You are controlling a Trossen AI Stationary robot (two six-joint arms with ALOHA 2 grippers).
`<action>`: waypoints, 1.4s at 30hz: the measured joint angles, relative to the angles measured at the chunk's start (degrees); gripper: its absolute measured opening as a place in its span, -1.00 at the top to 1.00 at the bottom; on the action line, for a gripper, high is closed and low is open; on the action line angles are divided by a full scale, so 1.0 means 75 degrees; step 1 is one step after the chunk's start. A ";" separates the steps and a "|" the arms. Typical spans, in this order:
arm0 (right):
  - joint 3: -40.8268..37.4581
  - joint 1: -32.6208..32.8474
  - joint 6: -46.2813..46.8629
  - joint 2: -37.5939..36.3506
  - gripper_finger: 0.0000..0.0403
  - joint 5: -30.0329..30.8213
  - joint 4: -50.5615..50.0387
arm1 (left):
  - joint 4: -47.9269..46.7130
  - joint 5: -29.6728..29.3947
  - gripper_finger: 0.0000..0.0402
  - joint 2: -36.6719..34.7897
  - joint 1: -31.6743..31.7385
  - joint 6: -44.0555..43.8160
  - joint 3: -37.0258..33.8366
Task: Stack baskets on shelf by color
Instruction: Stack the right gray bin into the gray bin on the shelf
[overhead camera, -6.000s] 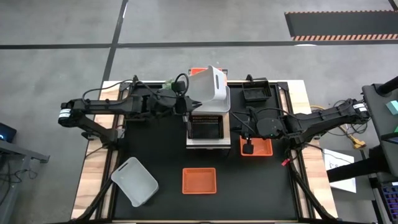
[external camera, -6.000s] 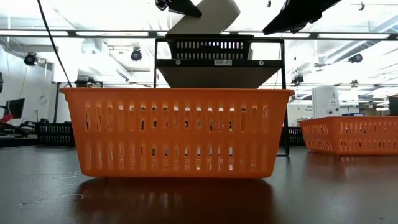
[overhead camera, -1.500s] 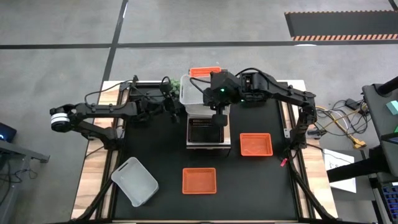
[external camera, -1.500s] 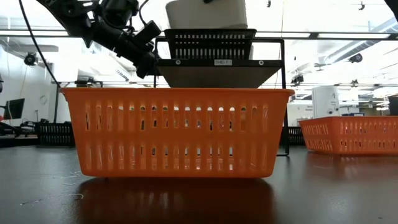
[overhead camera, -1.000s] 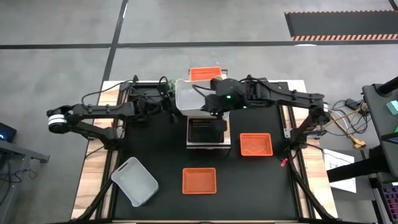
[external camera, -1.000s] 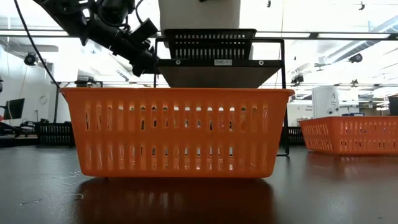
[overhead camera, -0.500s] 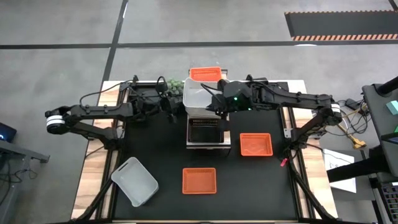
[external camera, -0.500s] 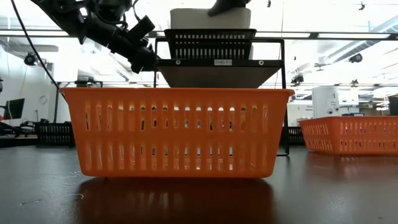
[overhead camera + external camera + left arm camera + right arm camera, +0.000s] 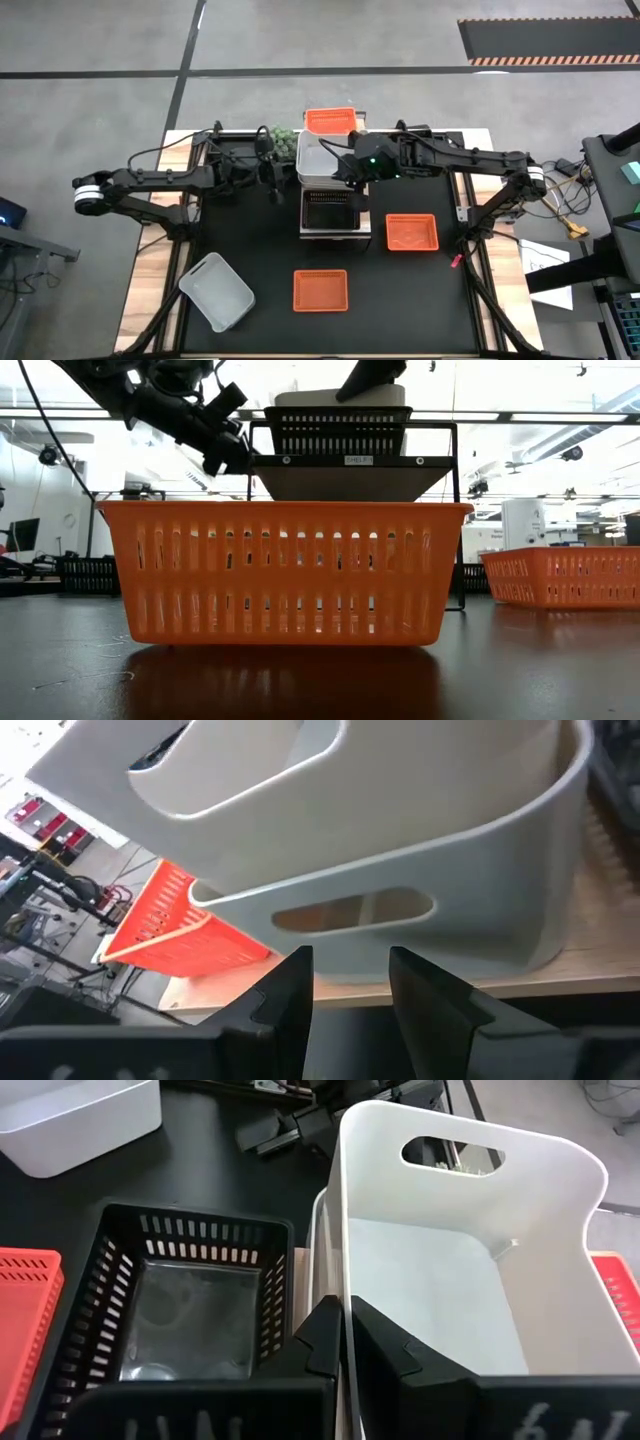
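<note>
The shelf stands mid-table with a red-orange basket at its far end and a black basket at its near end. Between them a white basket sits tilted inside a second white basket, which rests by its bottom on the wooden top. My right gripper reaches in from the right and is shut on the upper white basket. My left gripper hangs open just left of the shelf, facing the lower basket's handle slot, touching nothing. My right gripper pinches the upper white basket's wall on the black basket's side, near its right end, one finger inside and one outside. The fingers slant down from the table's right and lie along that wall. The basket is tilted, its lower part nested in the other white basket.
On the table lie another white basket at the near left, an orange basket near the front and one right of the shelf. A small green plant stands left of the shelf's far end.
My right gripper has carried the white basket toward the table's right edge and down, from left of the shelf's middle to over it. The basket has sunk into the white basket on the shelf.
</note>
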 joint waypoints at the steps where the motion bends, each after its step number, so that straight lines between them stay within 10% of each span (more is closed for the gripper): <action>1: 0.0000 0.0000 -0.0003 0.0000 0.96 0.0000 0.0003 | -0.0001 0.0050 0.41 0.0000 0.0000 -0.0001 0.0000; 21: 0.0239 0.0028 0.0784 -0.0462 0.34 0.0002 -0.1186 | -0.0807 0.0188 0.41 -0.0615 -0.0006 -0.0131 -0.0021; 31: 0.0196 0.0073 0.1861 -0.1191 0.64 0.1057 -0.3273 | -0.1210 0.1939 0.41 -0.1215 -0.0006 -0.0677 -0.0073; 42: -0.1500 0.0052 0.2005 -0.1617 0.95 0.1777 -0.2442 | -0.0748 0.2143 0.41 -0.0615 -0.0004 -0.0813 0.0011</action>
